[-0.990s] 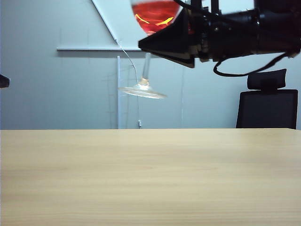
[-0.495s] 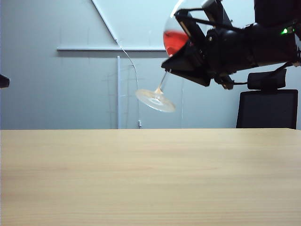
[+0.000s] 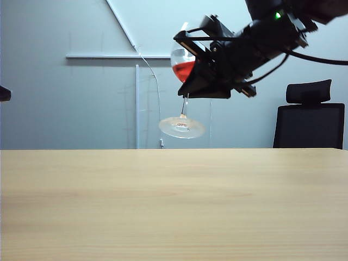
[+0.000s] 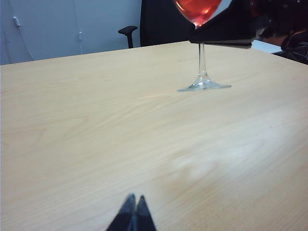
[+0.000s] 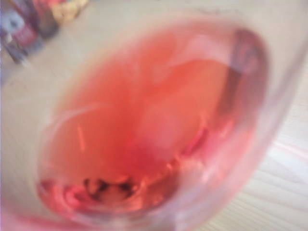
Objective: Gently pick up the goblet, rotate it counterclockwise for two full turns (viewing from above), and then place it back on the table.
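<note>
Clearly my right gripper (image 3: pixel 190 68) is clamped on the goblet (image 3: pixel 182 87) at its stem, holding it tilted, high above the counter (image 3: pixel 174 206). Thin glass, slick and fragile, top-heavy with sloshing red liquid; I judge the stem the safest hold, with light pressure. My left gripper (image 4: pixel 133 214) rests closed, low over the counter, well apart

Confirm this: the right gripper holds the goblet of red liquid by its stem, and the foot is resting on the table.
One thing is wrong: the foot is not on the table. In the exterior view the right gripper holds the goblet of red liquid by its stem with the foot hanging in the air, clear of the tabletop.
</note>
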Action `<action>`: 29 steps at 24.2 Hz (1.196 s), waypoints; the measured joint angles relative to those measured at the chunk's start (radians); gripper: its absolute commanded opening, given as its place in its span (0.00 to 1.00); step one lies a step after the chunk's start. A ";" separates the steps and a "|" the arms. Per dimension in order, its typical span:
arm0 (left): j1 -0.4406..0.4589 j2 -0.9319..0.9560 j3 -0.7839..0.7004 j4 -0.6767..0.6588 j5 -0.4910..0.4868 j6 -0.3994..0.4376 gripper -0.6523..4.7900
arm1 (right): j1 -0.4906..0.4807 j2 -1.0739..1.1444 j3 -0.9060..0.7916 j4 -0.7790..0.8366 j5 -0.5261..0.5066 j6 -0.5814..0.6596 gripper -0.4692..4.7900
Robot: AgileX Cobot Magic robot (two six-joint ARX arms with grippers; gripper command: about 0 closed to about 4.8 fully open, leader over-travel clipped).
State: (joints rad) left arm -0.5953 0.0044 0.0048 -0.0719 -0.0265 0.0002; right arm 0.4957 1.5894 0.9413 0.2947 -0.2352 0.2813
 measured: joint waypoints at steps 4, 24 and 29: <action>-0.001 0.000 0.000 0.000 0.000 0.000 0.11 | 0.014 0.003 0.081 -0.190 0.000 -0.177 0.08; -0.001 0.000 0.000 0.000 0.000 0.000 0.11 | 0.088 0.005 0.111 -0.225 -0.560 -0.599 0.08; -0.001 0.000 0.000 0.000 0.000 0.000 0.11 | 0.086 0.005 0.111 -0.192 -0.705 -0.552 0.08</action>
State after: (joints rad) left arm -0.5964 0.0044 0.0048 -0.0719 -0.0265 -0.0002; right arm 0.5819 1.5940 1.0519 0.1028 -0.9401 -0.2710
